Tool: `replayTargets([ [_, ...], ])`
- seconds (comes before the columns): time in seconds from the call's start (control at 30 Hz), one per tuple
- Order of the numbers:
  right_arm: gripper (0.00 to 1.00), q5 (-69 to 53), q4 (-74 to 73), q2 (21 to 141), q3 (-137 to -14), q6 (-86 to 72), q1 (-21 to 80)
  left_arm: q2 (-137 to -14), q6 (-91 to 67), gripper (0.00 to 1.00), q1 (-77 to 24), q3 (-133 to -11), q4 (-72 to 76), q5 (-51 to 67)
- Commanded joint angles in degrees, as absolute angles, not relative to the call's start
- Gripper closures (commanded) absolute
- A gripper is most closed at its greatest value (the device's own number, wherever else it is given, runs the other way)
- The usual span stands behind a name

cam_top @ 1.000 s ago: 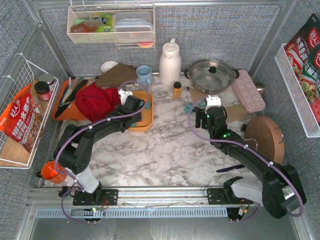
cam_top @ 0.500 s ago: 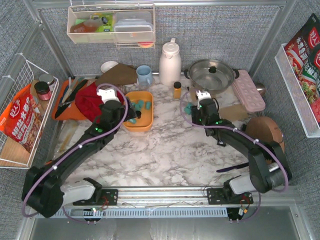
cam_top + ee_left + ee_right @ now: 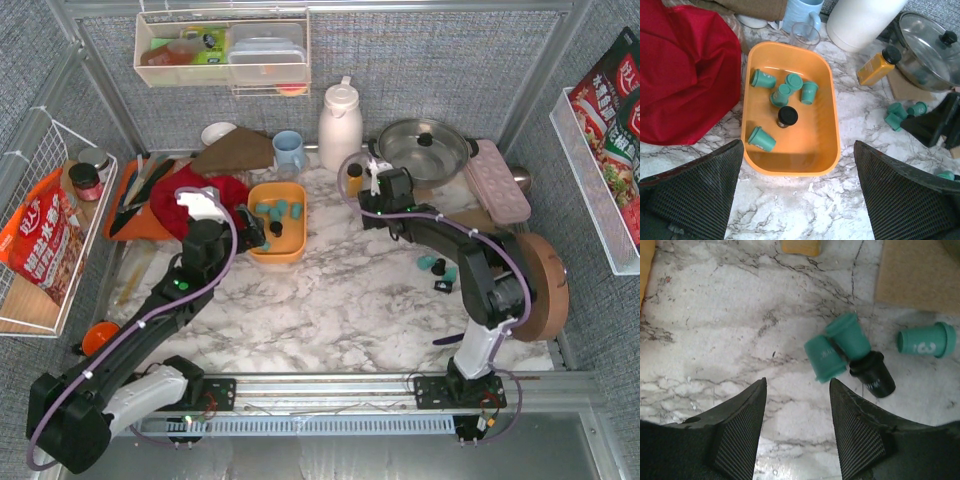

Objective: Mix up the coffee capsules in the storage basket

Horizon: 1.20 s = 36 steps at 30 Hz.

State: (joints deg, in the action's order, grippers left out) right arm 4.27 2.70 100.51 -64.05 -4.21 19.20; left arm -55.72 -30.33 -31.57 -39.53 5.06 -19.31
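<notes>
Left wrist view: the storage basket [image 3: 810, 137] sits on the marble bench [image 3: 330, 300], left of centre and toward the far side. I count six coffee capsules [image 3: 809, 92] inside it, five teal and one black capsule [image 3: 787, 116], lying loosely in the far half with one teal pod alone near the left wall.

The left fingers [image 3: 695, 190] are spread wide and empty, hanging over the bench just near of the basket.

The right fingers [image 3: 735, 435] stand partly apart with only bare marble between them, gripping nothing. Just beyond their tips lies a loose cluster [image 3: 827, 357] of two teal pods touching a black pod [image 3: 873, 375], with a lone teal pod [image 3: 926, 340] to its right.

The top view shows further strays [image 3: 432, 264] on the bench right of centre.

Judgement: the task is partly done. Several capsules lie outside the basket, and those inside look barely mingled.

Surroundings:
- Red cloth [image 3: 200, 195] to the left of the basket.
- Blue mug [image 3: 289, 150], white jug [image 3: 340, 125] and lidded steel pot [image 3: 420, 150] along the far edge.
- Amber bottle [image 3: 879, 67] between basket and pot.
- Pink egg tray [image 3: 497, 180] at far right.
- Grey fabric walls with racks.
</notes>
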Motion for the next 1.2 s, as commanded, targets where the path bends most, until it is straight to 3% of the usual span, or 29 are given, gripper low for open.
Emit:
replayTargets([
  [0.0, 0.42, 0.2, -2.5, 105.4, -70.5, -3.4, 18.6, -56.3, -29.6, 0.01, -31.5, -39.1, 7.0, -17.7],
  [0.43, 0.42, 0.9, -6.8, 112.6, -75.6, -6.1, 17.2, -58.9, -29.9, 0.01, -31.5, -38.7, 8.8, -15.4],
  [1.17, 0.43, 6.9, -8.1, 112.7, -74.7, -9.4, 16.9, -60.0, -31.6, 0.01, -31.5, -39.5, 9.7, -13.5],
])
